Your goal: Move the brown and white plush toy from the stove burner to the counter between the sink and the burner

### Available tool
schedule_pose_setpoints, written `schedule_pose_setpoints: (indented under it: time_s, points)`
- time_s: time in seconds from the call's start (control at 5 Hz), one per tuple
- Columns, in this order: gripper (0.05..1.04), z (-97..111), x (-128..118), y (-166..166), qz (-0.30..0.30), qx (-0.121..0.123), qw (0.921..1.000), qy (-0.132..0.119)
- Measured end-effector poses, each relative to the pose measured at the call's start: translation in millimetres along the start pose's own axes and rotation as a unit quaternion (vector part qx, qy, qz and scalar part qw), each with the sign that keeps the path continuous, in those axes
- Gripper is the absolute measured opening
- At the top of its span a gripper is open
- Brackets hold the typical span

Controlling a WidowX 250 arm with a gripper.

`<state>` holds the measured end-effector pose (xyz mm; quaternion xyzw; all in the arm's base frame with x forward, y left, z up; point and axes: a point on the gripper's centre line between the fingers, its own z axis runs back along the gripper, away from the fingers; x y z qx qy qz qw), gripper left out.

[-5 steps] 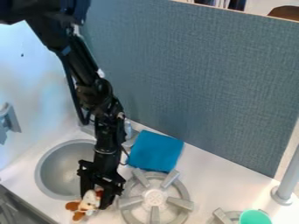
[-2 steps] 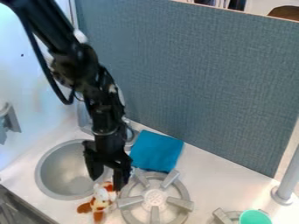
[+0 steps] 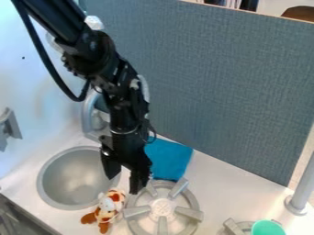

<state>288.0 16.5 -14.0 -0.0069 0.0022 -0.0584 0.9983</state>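
The black gripper (image 3: 122,183) hangs over the counter between the sink and the stove burner, its two fingers spread apart with nothing between them. Just below and slightly left of it, a plush toy (image 3: 107,209) in orange-brown and white lies on the white counter, between the sink's right rim and the burner. A blue cloth (image 3: 169,158) lies behind the burner, partly hidden by the gripper's right side.
The round metal sink (image 3: 70,183) is at the left, with a grey faucet (image 3: 88,114) behind it. The grey burner (image 3: 162,207) stands right of the toy. A green cup (image 3: 268,227) and a grey post (image 3: 300,188) are at the right; a grey-blue panel (image 3: 215,82) stands behind.
The gripper was around the toy, then opened and let it go. It has moved up and to the right, while the toy now lies slightly right of its first place.
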Motion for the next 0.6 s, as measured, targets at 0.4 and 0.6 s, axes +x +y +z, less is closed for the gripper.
schedule_pose_setpoints:
  time_s: [0.4,0.6]
  points:
    - [0.996,-4,-9,-61,-0.154,-0.014,0.9880,0.005]
    - [0.997,2,-20,-78,-0.210,-0.024,0.9774,-0.004]
